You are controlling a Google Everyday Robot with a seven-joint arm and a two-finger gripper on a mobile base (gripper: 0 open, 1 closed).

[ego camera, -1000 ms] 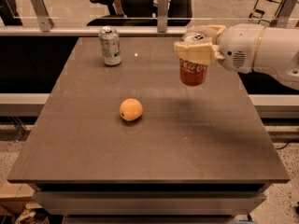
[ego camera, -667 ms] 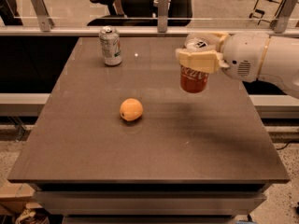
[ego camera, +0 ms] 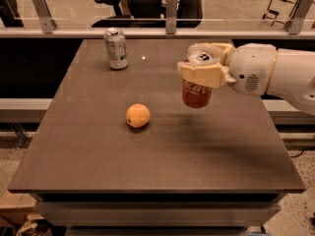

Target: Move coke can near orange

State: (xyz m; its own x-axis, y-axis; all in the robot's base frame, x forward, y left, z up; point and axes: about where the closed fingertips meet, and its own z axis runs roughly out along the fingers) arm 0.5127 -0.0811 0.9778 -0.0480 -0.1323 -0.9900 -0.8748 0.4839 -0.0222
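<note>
Coke can (ego camera: 196, 93) hung over the table (ego camera: 197, 156)
Gripper (ego camera: 203, 68) clamped its top; best lowered upright just beside the orange (ego camera: 138, 115)

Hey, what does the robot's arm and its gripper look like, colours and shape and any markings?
The gripper, above the right half of the table, has thick cream-beige fingers with rounded edges. Behind it the arm is a smooth white rounded shell with a small slotted grille, a dark dot and a yellowish seam. No cables or lettering show.
</note>
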